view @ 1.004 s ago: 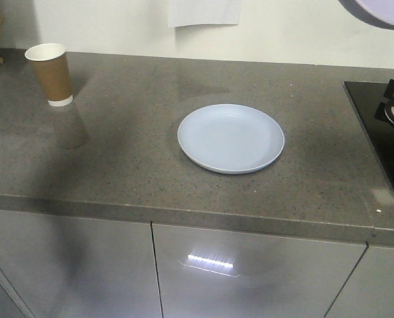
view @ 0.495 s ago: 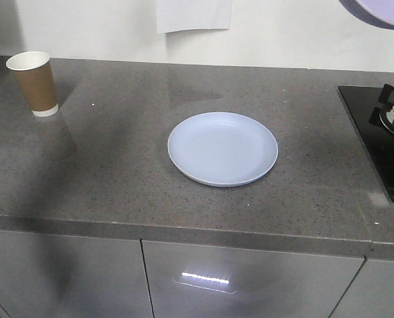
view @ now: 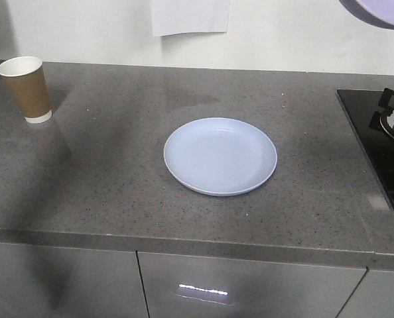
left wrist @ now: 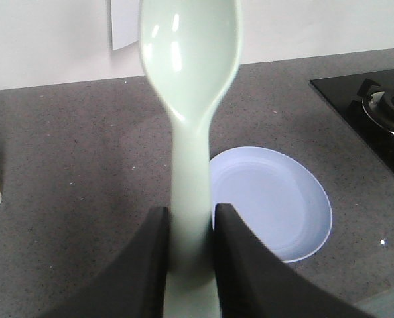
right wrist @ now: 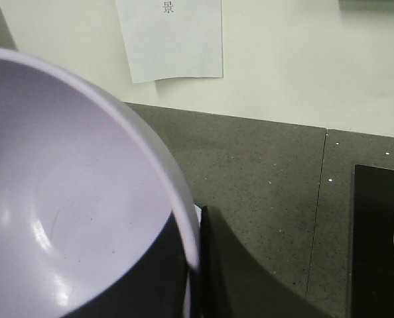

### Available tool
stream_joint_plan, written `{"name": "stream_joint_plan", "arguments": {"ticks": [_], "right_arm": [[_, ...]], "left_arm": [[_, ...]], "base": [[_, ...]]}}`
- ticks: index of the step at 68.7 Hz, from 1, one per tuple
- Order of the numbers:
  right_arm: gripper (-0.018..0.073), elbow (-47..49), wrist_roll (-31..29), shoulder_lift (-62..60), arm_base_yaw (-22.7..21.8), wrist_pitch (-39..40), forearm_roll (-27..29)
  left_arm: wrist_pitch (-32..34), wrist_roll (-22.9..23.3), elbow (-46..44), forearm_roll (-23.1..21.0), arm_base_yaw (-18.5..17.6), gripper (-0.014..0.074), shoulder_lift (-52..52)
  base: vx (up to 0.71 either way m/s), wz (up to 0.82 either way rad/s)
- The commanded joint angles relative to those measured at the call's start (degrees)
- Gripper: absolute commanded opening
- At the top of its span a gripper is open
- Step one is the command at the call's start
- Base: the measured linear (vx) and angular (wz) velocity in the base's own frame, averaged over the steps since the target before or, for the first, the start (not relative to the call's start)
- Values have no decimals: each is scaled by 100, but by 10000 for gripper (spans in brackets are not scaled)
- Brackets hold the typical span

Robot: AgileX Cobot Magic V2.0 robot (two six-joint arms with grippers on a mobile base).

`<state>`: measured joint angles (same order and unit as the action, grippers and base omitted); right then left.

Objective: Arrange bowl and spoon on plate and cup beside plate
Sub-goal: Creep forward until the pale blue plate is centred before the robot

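Observation:
The pale blue plate (view: 220, 156) lies in the middle of the grey counter, also seen in the left wrist view (left wrist: 270, 199). The brown paper cup (view: 25, 89) stands upright at the far left, well apart from the plate. My left gripper (left wrist: 190, 228) is shut on the handle of the mint-white spoon (left wrist: 190, 86), which points scoop-up above the counter. My right gripper (right wrist: 196, 265) is shut on the rim of the lavender bowl (right wrist: 71, 199), one finger inside and one outside. The bowl's edge (view: 379, 13) shows at the front view's top right, high above the counter.
A black gas hob (view: 383, 142) with a burner takes up the counter's right end. A white paper sheet (view: 190, 16) hangs on the back wall. Cabinet fronts (view: 184, 285) run below the counter's front edge.
The front view has shifted: plate and cup sit lower and further left in the picture than a second ago, and the hob shows more. The held bowl keeps its place at the top right.

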<state>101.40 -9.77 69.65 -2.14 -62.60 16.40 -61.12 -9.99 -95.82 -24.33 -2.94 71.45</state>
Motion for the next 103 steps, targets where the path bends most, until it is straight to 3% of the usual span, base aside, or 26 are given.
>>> {"name": "stream_joint_plan", "arguments": {"ticks": [1, 103], "right_arm": [[-10, 149, 10, -105, -29, 404, 89], [-10, 149, 10, -105, -29, 404, 89]], "left_arm": [[345, -4, -155, -186, -13, -7, -109], [345, -4, -155, -186, -13, -7, -109]], "base": [[4, -1], [4, -2]]}}
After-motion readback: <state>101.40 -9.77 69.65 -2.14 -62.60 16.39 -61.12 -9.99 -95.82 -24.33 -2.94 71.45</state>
